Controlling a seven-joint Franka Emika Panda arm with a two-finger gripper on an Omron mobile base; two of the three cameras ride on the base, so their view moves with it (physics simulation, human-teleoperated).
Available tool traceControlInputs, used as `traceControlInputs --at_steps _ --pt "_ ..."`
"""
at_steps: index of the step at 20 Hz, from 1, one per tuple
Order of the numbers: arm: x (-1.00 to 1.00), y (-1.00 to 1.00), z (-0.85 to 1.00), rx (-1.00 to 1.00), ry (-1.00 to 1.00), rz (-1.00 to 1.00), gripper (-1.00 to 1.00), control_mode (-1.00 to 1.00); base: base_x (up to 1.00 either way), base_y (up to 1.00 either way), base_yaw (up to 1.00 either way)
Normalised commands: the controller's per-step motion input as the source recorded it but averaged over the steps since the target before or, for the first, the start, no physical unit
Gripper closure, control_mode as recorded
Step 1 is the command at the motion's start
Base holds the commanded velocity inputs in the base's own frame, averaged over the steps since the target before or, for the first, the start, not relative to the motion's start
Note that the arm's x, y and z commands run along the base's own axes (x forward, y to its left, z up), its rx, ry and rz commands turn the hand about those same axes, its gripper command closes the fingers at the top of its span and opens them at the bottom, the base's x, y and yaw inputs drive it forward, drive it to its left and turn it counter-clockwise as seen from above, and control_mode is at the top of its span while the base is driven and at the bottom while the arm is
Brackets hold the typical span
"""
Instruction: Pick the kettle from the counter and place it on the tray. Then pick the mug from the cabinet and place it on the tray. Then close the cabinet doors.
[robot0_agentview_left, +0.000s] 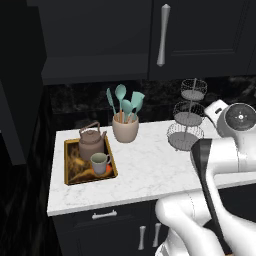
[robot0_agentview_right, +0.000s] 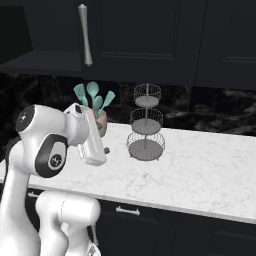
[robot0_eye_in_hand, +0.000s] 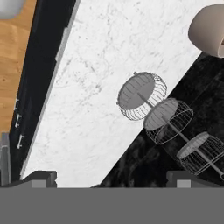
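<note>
A black stone backsplash (robot0_agentview_left: 80, 100) with faint pale veining runs along the wall behind the worktop, glossy and dark. Below the worktop's front edge sit dark drawers (robot0_agentview_left: 100, 225) with short silver handles (robot0_agentview_left: 104, 215), and the same fronts appear in the right base view (robot0_agentview_right: 165, 225). A three-tier wire basket stand (robot0_agentview_left: 187, 116) rises near the back wall, its tiers narrowing toward the top. To its left a beige crock (robot0_agentview_left: 125, 129) holds teal utensils (robot0_agentview_left: 125, 100). In the hand view a strip of warm wooden floor (robot0_eye_in_hand: 15, 57) lies beyond the drawer fronts. The light is even and soft, with no hard shadows.
</note>
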Motion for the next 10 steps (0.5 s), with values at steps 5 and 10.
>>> traceControlInputs --at_steps 5,10 --pt "-0.23 0.82 0.00 -0.29 -0.09 0.00 -1.00 -1.00 0.00 0.00 0.00" --pt "-0.05 0.91 0.00 -0.32 -0.08 0.00 -1.00 -1.00 0.00 0.00 0.00"
